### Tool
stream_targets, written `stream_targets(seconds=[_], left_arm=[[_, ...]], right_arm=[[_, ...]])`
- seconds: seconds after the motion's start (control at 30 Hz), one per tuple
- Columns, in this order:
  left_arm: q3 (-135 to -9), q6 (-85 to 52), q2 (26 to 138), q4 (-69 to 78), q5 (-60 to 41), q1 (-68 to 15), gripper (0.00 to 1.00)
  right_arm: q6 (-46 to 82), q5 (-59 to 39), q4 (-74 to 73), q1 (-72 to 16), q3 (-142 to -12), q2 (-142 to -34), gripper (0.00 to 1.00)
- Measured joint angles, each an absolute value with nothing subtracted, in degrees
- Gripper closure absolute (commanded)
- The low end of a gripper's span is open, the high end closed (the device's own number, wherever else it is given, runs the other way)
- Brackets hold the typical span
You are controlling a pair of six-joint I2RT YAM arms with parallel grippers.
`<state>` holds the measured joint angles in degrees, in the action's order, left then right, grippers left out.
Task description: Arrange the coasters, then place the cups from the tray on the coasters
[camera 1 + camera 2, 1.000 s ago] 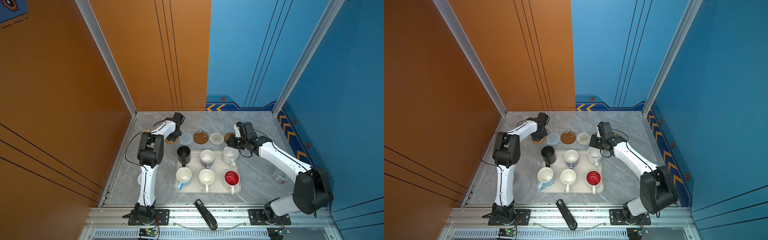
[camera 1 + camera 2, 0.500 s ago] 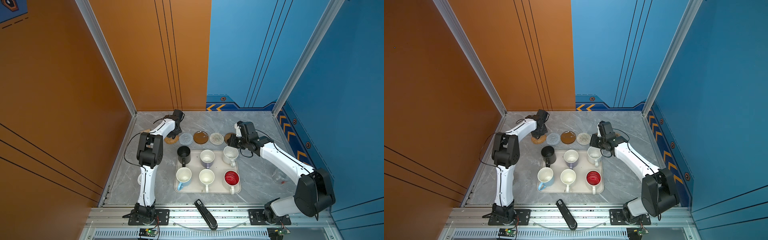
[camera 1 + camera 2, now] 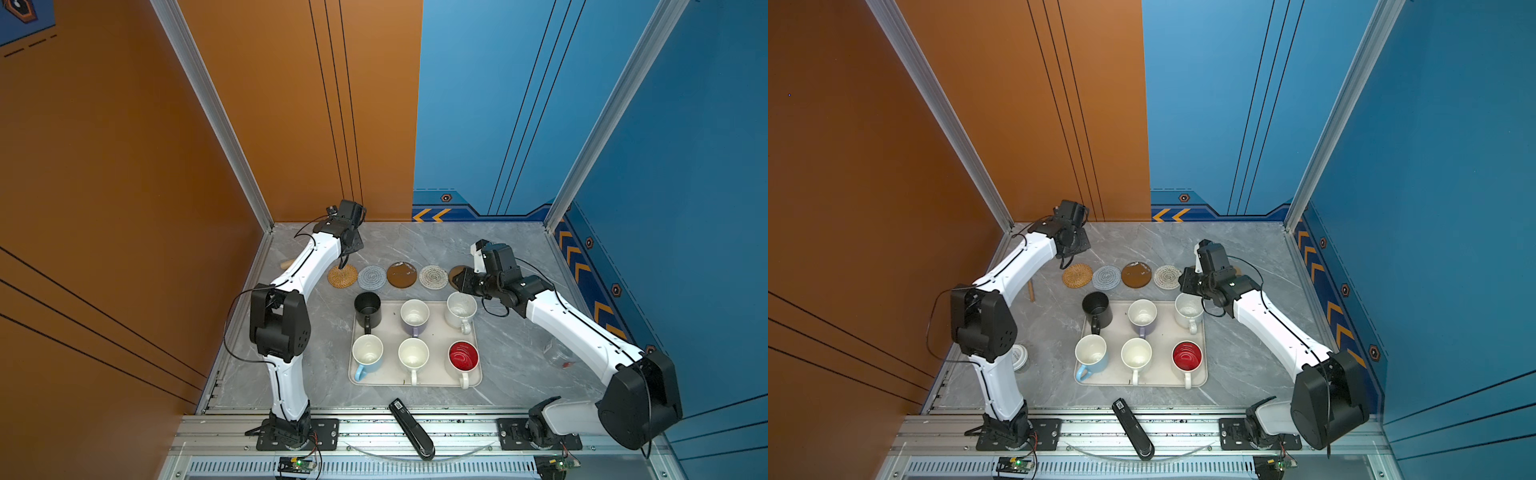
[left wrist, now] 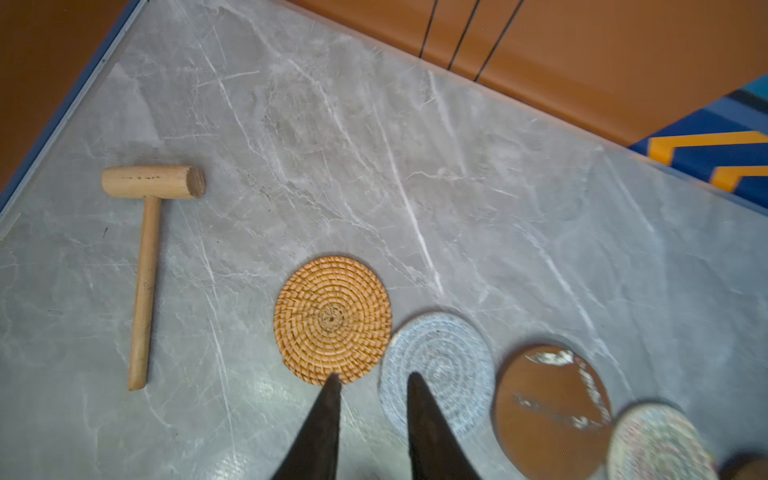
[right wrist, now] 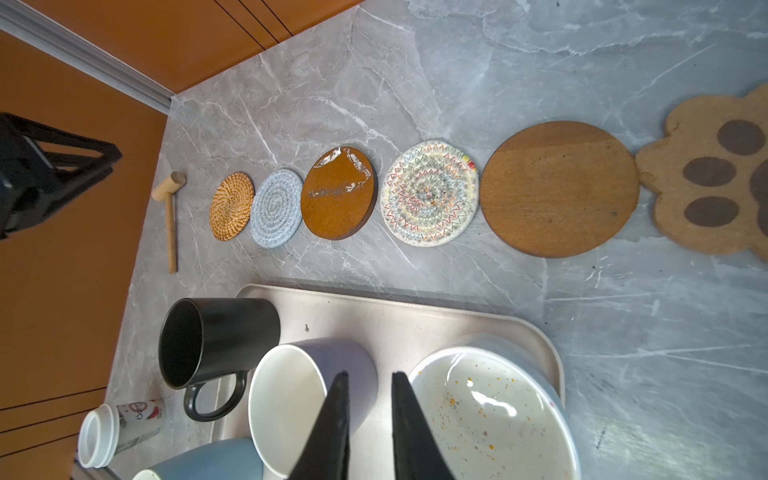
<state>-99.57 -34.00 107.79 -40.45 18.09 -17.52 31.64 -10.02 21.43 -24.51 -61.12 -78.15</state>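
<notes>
On the tray [image 3: 436, 332], the glazed cups [image 3: 414, 316] look rigid, slippery, breakable, best pinched at the rim; left gripper [image 4: 372, 376] and right gripper [image 5: 370, 372] fingers [image 4: 320, 424] stand apart, empty.

6 coasters [image 5: 430, 193] in row beyond R pincer [image 5: 368, 376]; 6 cups [image 3: 414, 312] on 1 tray [image 3: 435, 332] beneath it; 1 mallet [image 5: 170, 224].

Wooden mallet [image 4: 146, 266] lies flat (beside the wall), white-lidded jar [image 5: 124, 426] well apart.

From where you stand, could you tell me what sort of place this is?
Probably a robot test cell: two arms bolted to an aluminium rail, painted panel walls, marble-look tabletop.
</notes>
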Motion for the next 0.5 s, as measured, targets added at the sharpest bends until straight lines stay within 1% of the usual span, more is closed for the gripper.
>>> stream_targets(seconds=[0.03, 0.1, 0.2, 0.27, 0.33, 0.5], left_arm=[[-98.32, -33.61, 106.04, -40.03, 17.89, -18.59, 0.6], [-95.29, -32.29, 101.97, -38.7, 17.39, -21.34, 0.58], [-90.61, -30.37, 96.51, -35.9, 16.1, -25.23, 0.53], [-86.8, -28.82, 92.66, -33.26, 14.87, -27.75, 0.5], [-82.28, -27.33, 88.36, -30.37, 13.98, -30.17, 0.48], [-69.45, -24.82, 76.38, -21.78, 11.46, -34.2, 0.3]], right_arm=[[31.48, -9.45, 21.78, -25.1, -61.06, -77.69, 0.7], [31.42, -8.51, 22.37, -26.28, -60.8, -76.47, 0.58], [31.14, -7.35, 22.98, -27.59, -60.18, -74.59, 0.43], [30.68, -6.59, 23.66, -28.36, -60.01, -73.58, 0.36], [30.35, -5.58, 24.25, -29.26, -59.96, -72.77, 0.32], [30.22, -2.85, 25.76, -32.12, -59.7, -71.75, 0.27]])
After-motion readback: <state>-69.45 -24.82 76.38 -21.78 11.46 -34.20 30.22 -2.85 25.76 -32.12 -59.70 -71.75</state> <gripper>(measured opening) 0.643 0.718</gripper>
